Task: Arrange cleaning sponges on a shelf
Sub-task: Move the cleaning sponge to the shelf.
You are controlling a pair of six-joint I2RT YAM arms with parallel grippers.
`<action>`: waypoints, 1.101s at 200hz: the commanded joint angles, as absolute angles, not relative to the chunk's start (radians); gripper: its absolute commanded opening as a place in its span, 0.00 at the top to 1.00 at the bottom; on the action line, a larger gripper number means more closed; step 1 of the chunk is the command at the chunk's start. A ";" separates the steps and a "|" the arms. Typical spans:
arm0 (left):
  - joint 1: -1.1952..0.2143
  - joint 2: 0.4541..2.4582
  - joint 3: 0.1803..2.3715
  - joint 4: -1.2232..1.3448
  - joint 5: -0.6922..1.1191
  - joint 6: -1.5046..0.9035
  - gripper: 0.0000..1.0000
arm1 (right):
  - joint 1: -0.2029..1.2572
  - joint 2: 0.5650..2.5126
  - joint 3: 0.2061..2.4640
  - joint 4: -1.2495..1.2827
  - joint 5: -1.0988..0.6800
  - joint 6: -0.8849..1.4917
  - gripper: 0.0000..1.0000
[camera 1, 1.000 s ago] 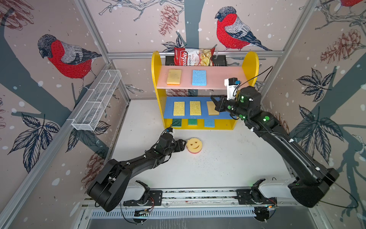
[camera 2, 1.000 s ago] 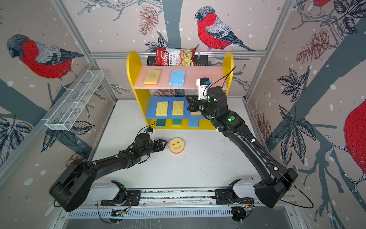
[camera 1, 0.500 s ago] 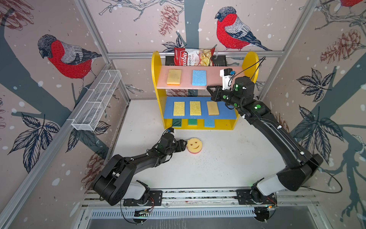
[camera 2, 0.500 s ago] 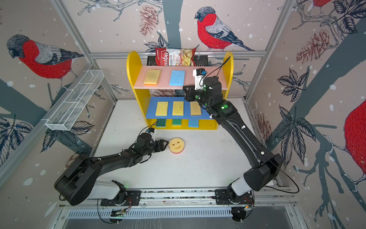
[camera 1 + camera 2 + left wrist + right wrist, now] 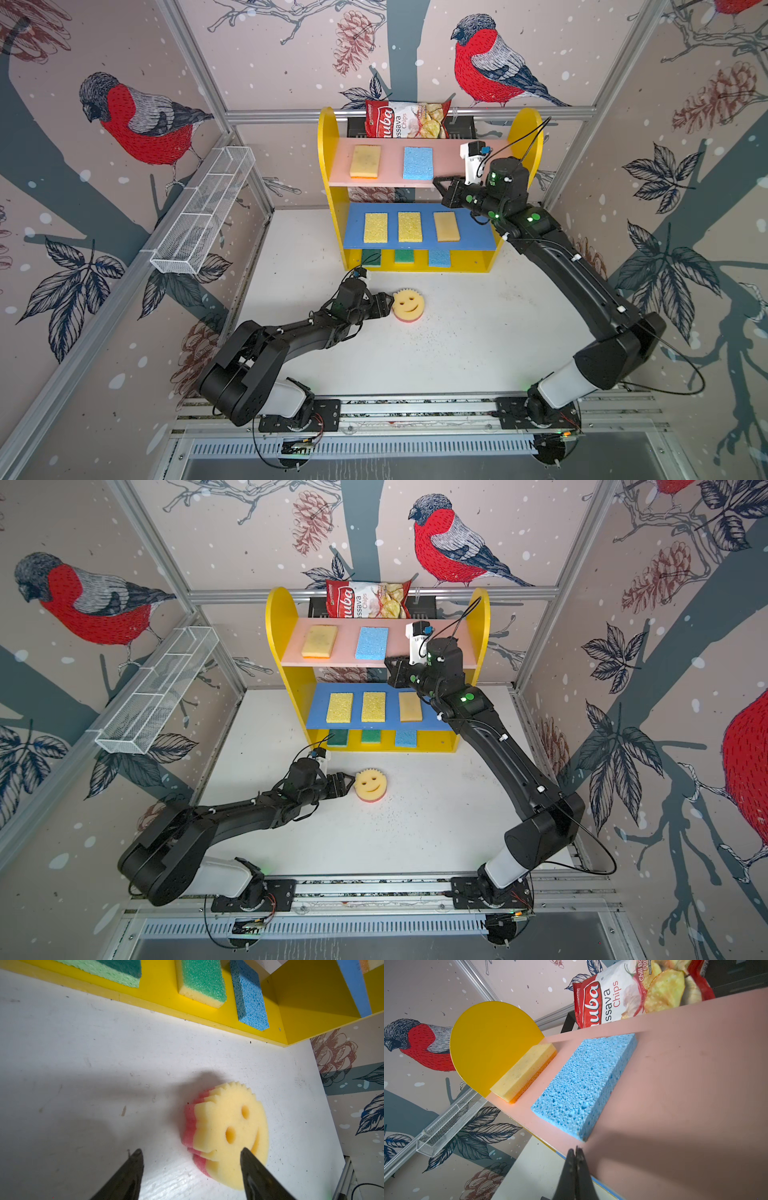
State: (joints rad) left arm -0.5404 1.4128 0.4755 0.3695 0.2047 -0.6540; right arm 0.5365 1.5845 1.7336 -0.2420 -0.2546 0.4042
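The shelf (image 5: 326, 166) stands at the back. Its pink top board (image 5: 390, 166) carries a tan-yellow sponge (image 5: 365, 161) and a light blue sponge (image 5: 418, 163). Three yellow sponges (image 5: 409, 226) lie in a row on the blue middle board. Two green sponges (image 5: 404, 255) and a blue one (image 5: 439, 257) sit on the yellow base. A round smiley sponge (image 5: 408, 305) (image 5: 230, 1134) lies on the white table. My left gripper (image 5: 386, 302) (image 5: 191, 1150) is open at its left edge, one finger over the sponge's rim. My right gripper (image 5: 438, 180) (image 5: 576, 1150) is shut and empty at the pink board's front edge, by the blue sponge (image 5: 583, 1086).
A red chips bag (image 5: 405, 120) leans in a black tray (image 5: 461, 129) behind the shelf's top. A white wire basket (image 5: 203, 212) hangs on the left wall. The arms' mounting rail (image 5: 415, 409) runs along the front.
My right gripper has moved forward to the front edge of the pink board. The left gripper has crept slightly toward the smiley sponge.
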 commanded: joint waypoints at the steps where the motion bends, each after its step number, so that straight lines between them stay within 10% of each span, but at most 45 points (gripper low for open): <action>1: -0.543 1.414 0.484 0.393 0.208 -0.649 0.27 | 0.531 1.595 1.754 -0.212 -0.269 0.417 1.00; 220: -0.542 1.387 0.487 0.361 0.209 -0.640 0.27 | 0.589 1.501 1.717 -0.254 -0.157 0.376 1.00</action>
